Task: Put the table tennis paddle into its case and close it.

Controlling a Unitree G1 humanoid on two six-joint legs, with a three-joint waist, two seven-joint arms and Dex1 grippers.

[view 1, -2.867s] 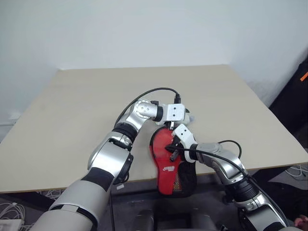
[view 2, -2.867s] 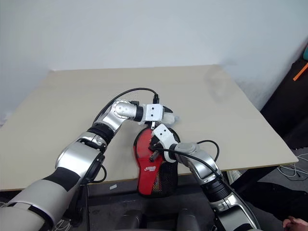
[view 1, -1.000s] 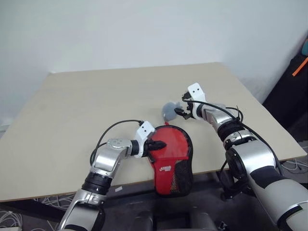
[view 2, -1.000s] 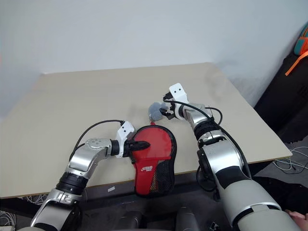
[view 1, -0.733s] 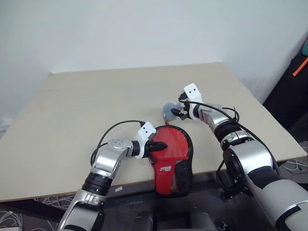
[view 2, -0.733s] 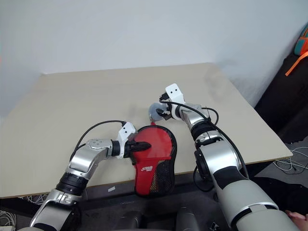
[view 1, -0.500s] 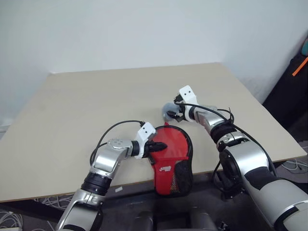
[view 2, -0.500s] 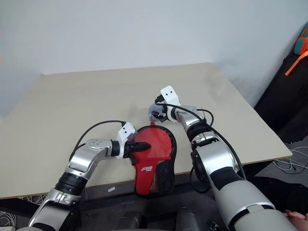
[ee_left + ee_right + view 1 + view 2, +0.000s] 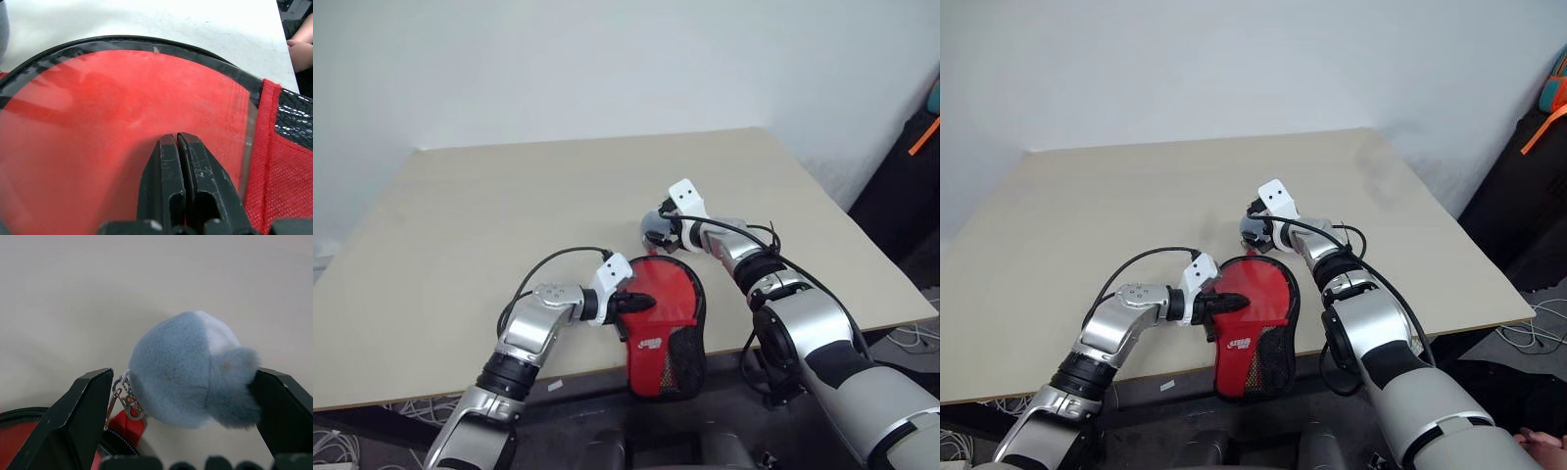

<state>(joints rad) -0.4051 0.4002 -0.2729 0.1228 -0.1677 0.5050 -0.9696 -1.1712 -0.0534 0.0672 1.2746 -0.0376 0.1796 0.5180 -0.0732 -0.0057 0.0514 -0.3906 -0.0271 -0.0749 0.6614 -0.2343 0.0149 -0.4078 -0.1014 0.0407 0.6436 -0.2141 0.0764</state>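
My left gripper (image 9: 177,139) has its fingers pressed shut together, holding nothing, tips resting on the clear panel of the case (image 9: 661,313). The case lies at the desk's (image 9: 460,225) near edge, its mesh end hanging off it. The paddle (image 9: 122,127) is inside; its red face shows through the plastic. My right gripper (image 9: 181,396) stands wide open astride the grey plush charm (image 9: 190,369) by the case's far end. Its right finger looks to touch the fluff, though I cannot be sure.

Risks, as I judge them:
- If I close on plush only, the zip may not follow and the charm's ring (image 9: 124,396) could twist.
- If my left tips slip on the plastic, a pull could drag the case off the edge.

Count: one case, one paddle, one charm.
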